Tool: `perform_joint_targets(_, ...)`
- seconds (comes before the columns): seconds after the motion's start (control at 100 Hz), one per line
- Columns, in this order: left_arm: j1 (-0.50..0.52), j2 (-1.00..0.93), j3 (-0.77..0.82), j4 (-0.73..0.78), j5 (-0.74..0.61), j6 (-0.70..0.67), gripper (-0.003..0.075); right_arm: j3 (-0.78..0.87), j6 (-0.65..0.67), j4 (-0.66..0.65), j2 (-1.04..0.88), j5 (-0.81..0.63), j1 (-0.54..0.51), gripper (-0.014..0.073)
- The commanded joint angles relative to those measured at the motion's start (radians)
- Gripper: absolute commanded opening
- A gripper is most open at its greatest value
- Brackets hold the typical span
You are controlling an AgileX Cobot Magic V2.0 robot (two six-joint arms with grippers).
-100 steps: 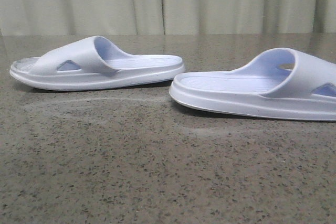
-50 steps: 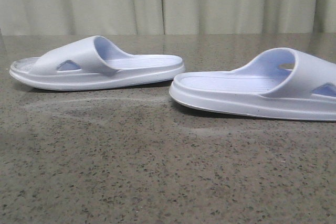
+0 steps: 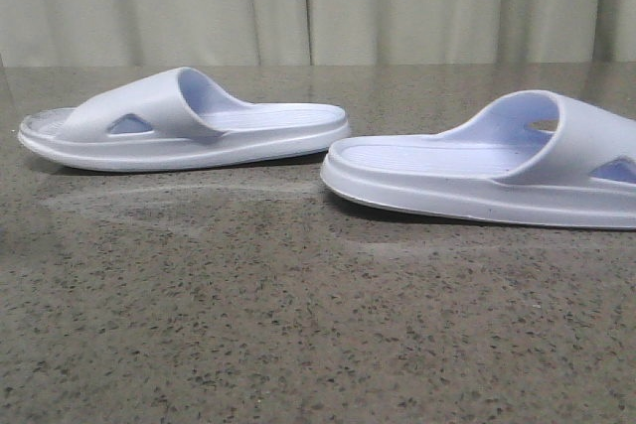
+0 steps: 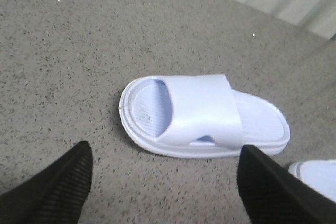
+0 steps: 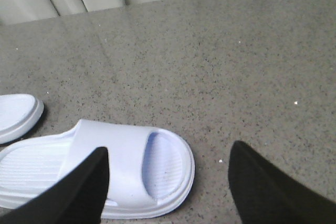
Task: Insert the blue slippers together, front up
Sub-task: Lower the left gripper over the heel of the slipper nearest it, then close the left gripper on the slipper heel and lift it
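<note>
2 blue slippers, the left slipper (image 3: 184, 124) and the right slipper (image 3: 487, 166), are lying heel to heel on the speckled desk (image 3: 298, 325). The left hand (image 4: 163, 182) and the right hand (image 5: 168, 182) are hovering spread, gripping nothing.

The robot shows only its fingers. The left gripper (image 4: 165, 182) has two black fingers (image 4: 55, 190), wedge-shaped, with fine ribbed texture on the inner pad. The right gripper (image 5: 168, 187) has the same black, matte, tapered fingers (image 5: 273, 190).

A speckled gray stone table (image 3: 298, 345) holds two pale blue slippers: the left slipper (image 3: 184, 126) at ten o'clock, the right slipper (image 3: 487, 171) at two o'clock.
</note>
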Motion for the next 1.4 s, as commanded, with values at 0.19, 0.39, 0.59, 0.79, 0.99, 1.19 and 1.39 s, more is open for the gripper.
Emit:
perform_joint_targets(0.19,-0.005,0.148,-0.025,-0.226,-0.187,0.000,0.0515,-0.035,0.003,0.005,0.015,-0.149,-0.003,0.0424)
perform_joint_targets(0.39,-0.005,0.266,-0.044,-0.292,-0.216,0.000,0.0515,-0.035,0.003,0.009,0.015,-0.151,-0.003,0.0424)
perform_joint_targets(0.59,-0.005,0.353,-0.095,-0.330,-0.212,0.000,0.0515,-0.035,0.003,0.009,0.015,-0.151,-0.003,0.0424)
perform_joint_targets(0.79,-0.005,0.417,-0.125,-0.347,-0.200,0.000,0.0515,-0.035,0.003,0.009,0.015,-0.152,-0.003,0.0424)
perform_joint_targets(0.99,-0.005,0.487,-0.125,-0.386,-0.189,0.000,0.0509,-0.035,0.003,0.009,0.015,-0.162,-0.003,0.0424)
perform_joint_targets(1.19,-0.005,0.529,-0.129,-0.413,-0.182,0.000,0.0508,-0.035,0.003,0.009,0.015,-0.166,-0.003,0.0424)
perform_joint_targets(1.39,-0.009,0.566,-0.158,-0.418,-0.146,0.000,0.0508,-0.035,0.003,0.009,0.015,-0.170,-0.003,0.0424)
